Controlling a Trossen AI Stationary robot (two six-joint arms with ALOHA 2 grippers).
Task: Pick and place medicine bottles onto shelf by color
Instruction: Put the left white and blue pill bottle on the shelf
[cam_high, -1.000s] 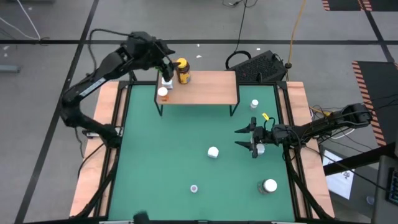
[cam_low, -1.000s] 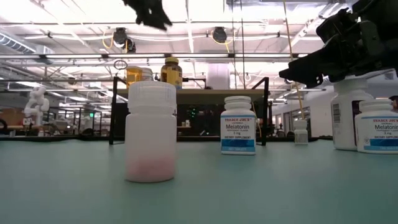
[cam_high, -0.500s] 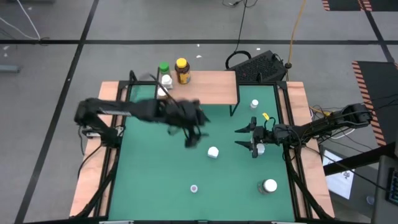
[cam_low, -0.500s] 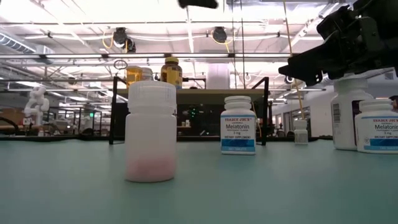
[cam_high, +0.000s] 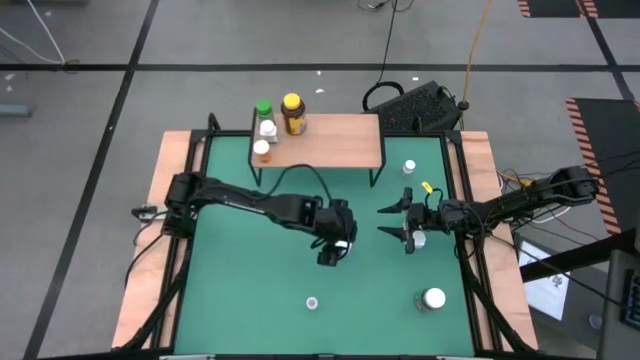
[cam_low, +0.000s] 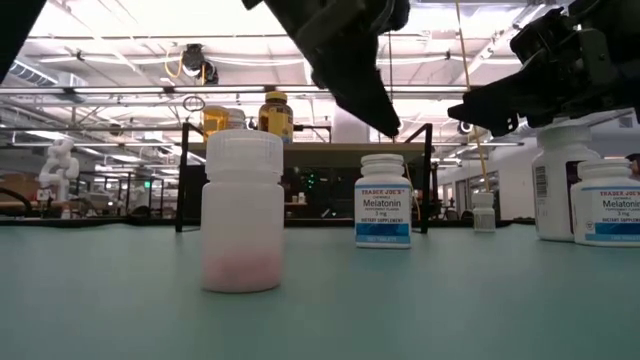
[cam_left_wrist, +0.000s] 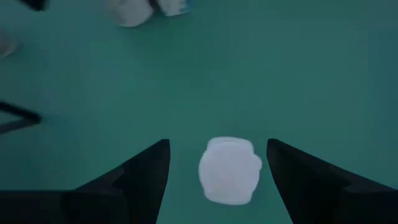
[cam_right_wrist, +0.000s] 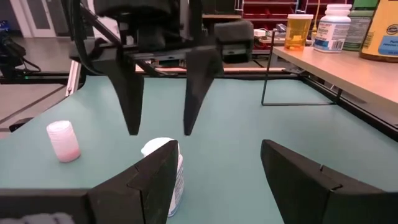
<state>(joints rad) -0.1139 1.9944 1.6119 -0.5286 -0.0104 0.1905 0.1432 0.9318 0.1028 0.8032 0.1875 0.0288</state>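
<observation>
The light-wood shelf (cam_high: 330, 140) stands at the mat's far side. On its left end stand a green-capped bottle (cam_high: 263, 108), an amber yellow-capped one (cam_high: 292, 113), a white one (cam_high: 267, 128) and an orange-banded one (cam_high: 262, 150). My left gripper (cam_left_wrist: 217, 143) is open, pointing down over a white Melatonin bottle (cam_left_wrist: 229, 170) that stands upright mid-mat (cam_low: 383, 200). Its fingers are still above the cap, without touching it. My right gripper (cam_high: 398, 222) is open and empty above the mat's right side, next to another white bottle (cam_high: 419, 238).
A translucent bottle with pink pills (cam_low: 242, 210) stands near the mat's front (cam_high: 313, 302). A larger white-lidded bottle (cam_high: 433, 298) stands at the front right. A small white bottle (cam_high: 409, 167) stands right of the shelf. A black frame (cam_high: 170, 250) borders the mat.
My left gripper has left the shelf's far left corner, swung toward the near and right, and come down over the white bottle in the middle of the mat. The green-capped bottle now shows standing on the shelf where the gripper was.
</observation>
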